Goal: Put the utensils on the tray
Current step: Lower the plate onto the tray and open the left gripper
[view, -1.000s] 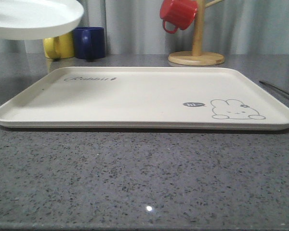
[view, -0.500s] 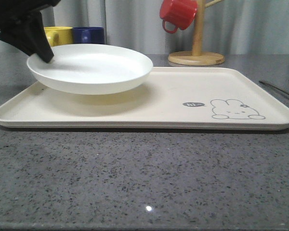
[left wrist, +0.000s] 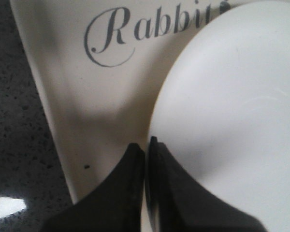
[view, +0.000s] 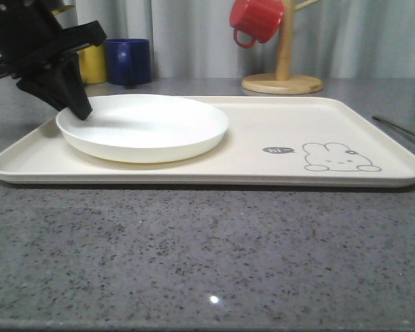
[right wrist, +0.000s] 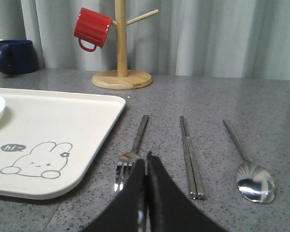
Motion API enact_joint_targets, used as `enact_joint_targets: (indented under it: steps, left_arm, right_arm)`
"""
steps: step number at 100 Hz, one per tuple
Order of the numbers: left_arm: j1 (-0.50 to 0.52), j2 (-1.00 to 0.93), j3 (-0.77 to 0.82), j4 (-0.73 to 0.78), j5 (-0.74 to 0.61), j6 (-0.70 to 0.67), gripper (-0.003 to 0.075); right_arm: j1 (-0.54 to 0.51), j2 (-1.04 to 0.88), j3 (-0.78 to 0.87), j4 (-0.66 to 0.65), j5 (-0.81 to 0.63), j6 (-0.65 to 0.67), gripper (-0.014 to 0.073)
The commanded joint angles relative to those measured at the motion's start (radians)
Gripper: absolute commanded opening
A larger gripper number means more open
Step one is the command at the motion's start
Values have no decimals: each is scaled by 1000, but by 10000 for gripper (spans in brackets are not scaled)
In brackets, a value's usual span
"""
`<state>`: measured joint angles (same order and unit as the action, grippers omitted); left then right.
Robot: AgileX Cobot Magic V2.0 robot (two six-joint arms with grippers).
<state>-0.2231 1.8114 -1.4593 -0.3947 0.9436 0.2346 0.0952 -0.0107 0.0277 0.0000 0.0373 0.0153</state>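
Speckled grey stone countertop (view: 207, 256) fills the foreground, and just beyond its bare front strip lies the cream tray (view: 318, 114), flat and with a low rim. On the counter beside the tray's right edge, seen from the right wrist, the fork (right wrist: 133, 150), the chopsticks (right wrist: 190, 154) and the spoon (right wrist: 249, 169) lie in a row, none yet on the tray. They look thin, stiff, light and slick, lying flush on hard stone, so I judge a pinch across the narrow handle near mid-length safest, with slipping the main risk. The right gripper (right wrist: 145, 166) hangs just above the fork's tines, its fingers pressed together on nothing. Farther back on the tray's left half, the left gripper (view: 79, 111) is clamped on the rim of the white plate (view: 149, 124). Half a second ago that plate hung above the tray; now it rests on it. Behind stand a blue mug (view: 128, 61) and a wooden mug tree (view: 283, 69).
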Motion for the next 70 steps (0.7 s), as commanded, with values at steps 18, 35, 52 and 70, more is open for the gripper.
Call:
enact_joint_targets:
  steps: [18,35,52,70]
  left_arm:
    - [-9,-42,-33,-39,-19,23,326]
    - [-9,-67,-33,-39,-61,30,404]
    - [-7,-161,-29,-28,-134,31,404]
    - [-7,-344,58,1,-281,31,403]
  right_arm:
    - [-6,-19,-18,0,-84,-8,-68]
    - [-6,-19,-18,0,-84,-8,-68]
    - [-6,-19,-18,0,-84,-8,-68]
    - [-6,-19,-18,0,-84,-8,-68]
